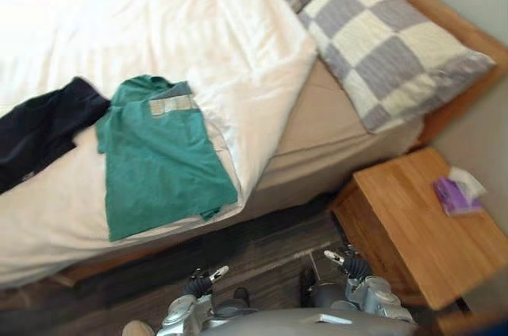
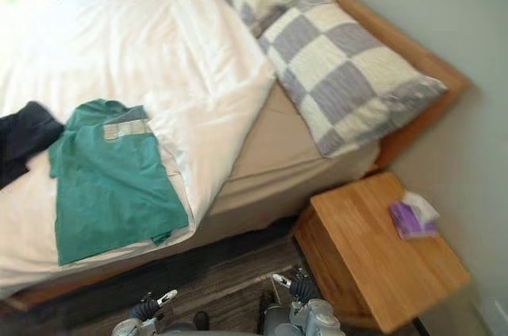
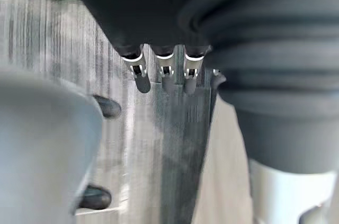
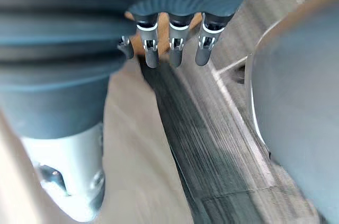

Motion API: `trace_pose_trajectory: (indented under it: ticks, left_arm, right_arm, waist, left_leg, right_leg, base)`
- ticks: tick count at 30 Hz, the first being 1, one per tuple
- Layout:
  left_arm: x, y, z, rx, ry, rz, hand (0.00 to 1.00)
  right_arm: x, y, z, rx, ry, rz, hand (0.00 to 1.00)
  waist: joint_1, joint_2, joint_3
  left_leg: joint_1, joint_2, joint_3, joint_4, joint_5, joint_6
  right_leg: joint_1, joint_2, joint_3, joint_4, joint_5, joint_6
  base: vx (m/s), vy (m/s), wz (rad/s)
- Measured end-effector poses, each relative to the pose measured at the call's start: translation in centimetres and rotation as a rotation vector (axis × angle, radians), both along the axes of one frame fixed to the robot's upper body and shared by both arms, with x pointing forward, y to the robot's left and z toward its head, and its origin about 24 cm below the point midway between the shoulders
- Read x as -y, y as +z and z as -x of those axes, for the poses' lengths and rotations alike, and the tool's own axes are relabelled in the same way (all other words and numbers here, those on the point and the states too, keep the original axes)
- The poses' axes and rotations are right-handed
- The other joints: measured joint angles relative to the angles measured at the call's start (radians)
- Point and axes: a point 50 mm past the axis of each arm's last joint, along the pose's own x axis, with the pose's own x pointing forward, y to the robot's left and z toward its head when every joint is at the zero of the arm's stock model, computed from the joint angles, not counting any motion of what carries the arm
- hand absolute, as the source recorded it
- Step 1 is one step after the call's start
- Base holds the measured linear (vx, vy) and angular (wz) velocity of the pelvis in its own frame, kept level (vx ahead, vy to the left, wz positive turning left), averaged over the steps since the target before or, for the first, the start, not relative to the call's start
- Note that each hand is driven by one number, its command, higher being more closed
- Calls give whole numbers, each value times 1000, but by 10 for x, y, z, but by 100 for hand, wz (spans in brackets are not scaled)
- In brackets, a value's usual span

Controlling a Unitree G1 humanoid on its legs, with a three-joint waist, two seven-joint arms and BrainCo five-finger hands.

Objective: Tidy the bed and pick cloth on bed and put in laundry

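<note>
Your green T-shirt (image 1: pixel 163 161) lies flat on the near edge of the white duvet (image 1: pixel 159 26), a wide pale checked patch near its top. A black garment (image 1: pixel 40 133) lies crumpled just beside it, at its left sleeve. The duvet is folded back on a slant, baring the tan fitted sheet (image 1: pixel 317 117) below two soft grey-and-cream checked pillows (image 1: pixel 389 50) set against the wooden headboard (image 1: pixel 460 30). To your right a boxy wooden nightstand (image 1: pixel 405 225) carries a purple tissue pack (image 1: pixel 456 191). Dark plank floor (image 1: pixel 262 249) lies between you and the bed. Your left hand (image 1: pixel 202 280) and right hand (image 1: pixel 349 263) hang low over that floor, well apart from the clothes. The left fingers (image 3: pixel 142 75) and right fingers (image 4: pixel 175 52) are loose and straight, holding nothing.
</note>
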Motion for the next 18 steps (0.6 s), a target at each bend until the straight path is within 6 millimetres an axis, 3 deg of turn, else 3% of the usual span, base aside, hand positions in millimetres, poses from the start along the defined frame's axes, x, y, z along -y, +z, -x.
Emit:
trace_pose_trajectory:
  ticks: [3,5,9,10,18]
  left_arm:
    - [12,-2,4,-12,-1,30,0]
    - [12,-3,5,-14,2,31,0]
    - [3,-3,7,-31,3,14,0]
    - [5,-7,23,-88,-2,22,0]
    - [5,-6,19,-80,6,16,0]
  right_arm:
    - [-7,0,0,11,20,-16,0]
    - [-16,0,0,12,29,-40,0]
    - [-33,-2,5,-8,68,-86,0]
    - [-31,-10,23,-81,35,-88,0]
    - [-27,-11,25,-94,0,-92,0]
  waist:
    - [-2,33,-18]
    - [8,35,-24]
    - [15,0,-41]
    - [23,4,-142]
    - [25,1,-145]
  left_leg:
    - [71,14,34,-74,14,-26]
    - [94,20,35,-100,27,-32]
    - [107,11,55,-114,32,-37]
    - [74,-37,50,-159,84,-10]
    - [74,-27,73,-159,80,-15]
  right_leg:
    - [78,25,-55,-23,-37,-19]
    - [94,33,-55,-24,-39,-21]
    - [109,21,-54,-45,-41,-18]
    - [136,-2,-77,-157,-21,4]
    - [140,6,-73,-186,-6,1]
  base:
    - [240,-66,58]
    - [148,-36,23]
    - [60,-1,-2]
    - [0,0,0]
    - [1,-2,-6]
